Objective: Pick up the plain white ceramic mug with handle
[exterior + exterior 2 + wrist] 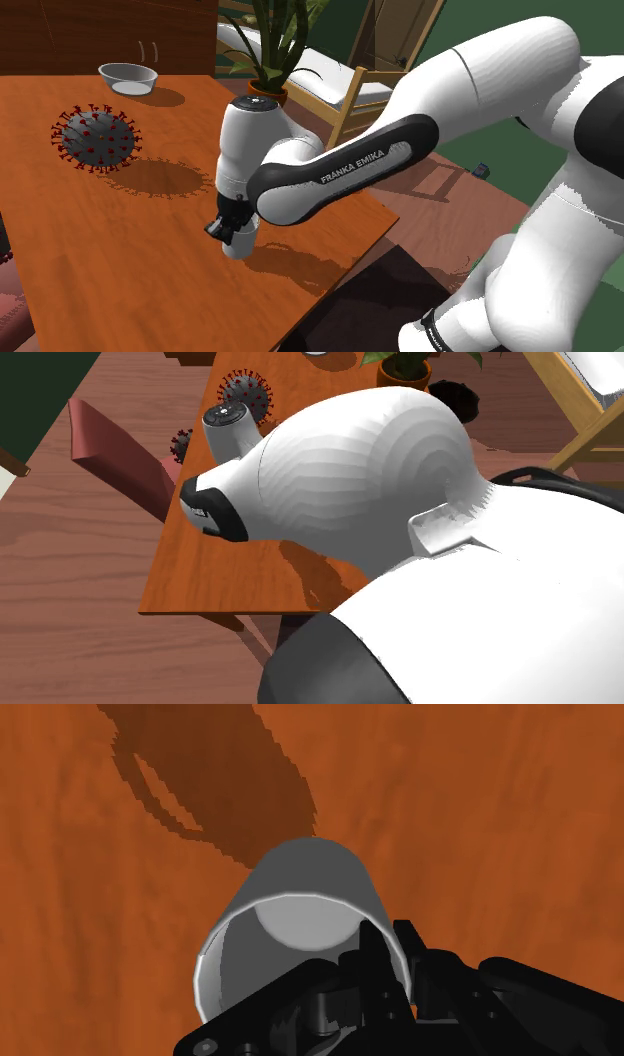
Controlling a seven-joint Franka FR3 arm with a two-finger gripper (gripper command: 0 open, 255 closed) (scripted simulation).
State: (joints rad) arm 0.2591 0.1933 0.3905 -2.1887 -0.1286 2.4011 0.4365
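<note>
Mug (300, 899), white, low over the wooden table (500, 804), contact with it unclear; gripper (388, 940) clamps its rim wall. Such an off-centre pinch may let it pivot and slip.

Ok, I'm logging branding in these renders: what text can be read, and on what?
"FRANKA EMIKA": white letters on the arm's dark forearm band.
Small white marks on the arm's lower dark joint: too small to read.
The white mug bears none.
</note>
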